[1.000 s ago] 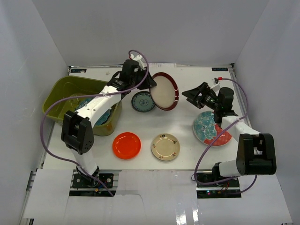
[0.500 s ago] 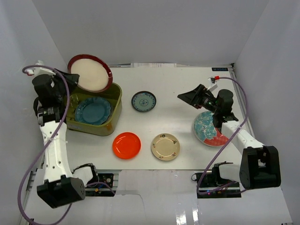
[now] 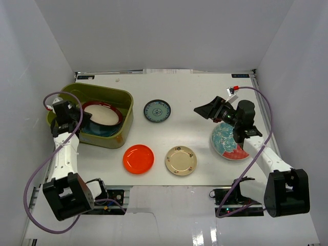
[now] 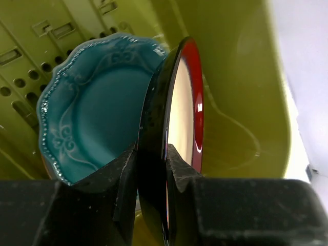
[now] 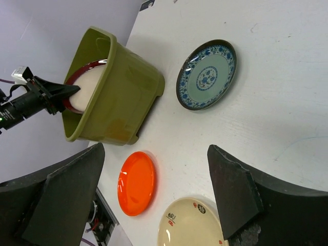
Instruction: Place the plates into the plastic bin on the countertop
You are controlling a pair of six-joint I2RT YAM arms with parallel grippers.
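My left gripper (image 3: 82, 117) (image 4: 152, 151) is shut on the rim of the maroon-rimmed cream plate (image 3: 102, 114) (image 4: 182, 113). It holds the plate tilted inside the olive-green plastic bin (image 3: 115, 138) (image 4: 241, 77), over the teal scalloped plate (image 3: 105, 130) (image 4: 92, 107) lying on the bin floor. On the white countertop (image 3: 195, 133) lie the small teal patterned plate (image 3: 157, 110) (image 5: 206, 75), the orange-red plate (image 3: 138, 158) (image 5: 136, 182) and the cream-yellow plate (image 3: 181, 160) (image 5: 192, 225). My right gripper (image 3: 205, 109) (image 5: 156, 154) hangs open and empty above the table's right half. The red-teal patterned plate (image 3: 229, 141) lies beneath that arm.
White walls enclose the table on three sides. The bin stands at the far left, close to the left wall. A purple cable (image 3: 38, 164) loops beside the left arm. Both arm bases sit at the near edge.
The left arm swung the maroon-rimmed plate from the table's middle over to the bin and lowered it inside. The right gripper stayed near its place and opened a little wider.
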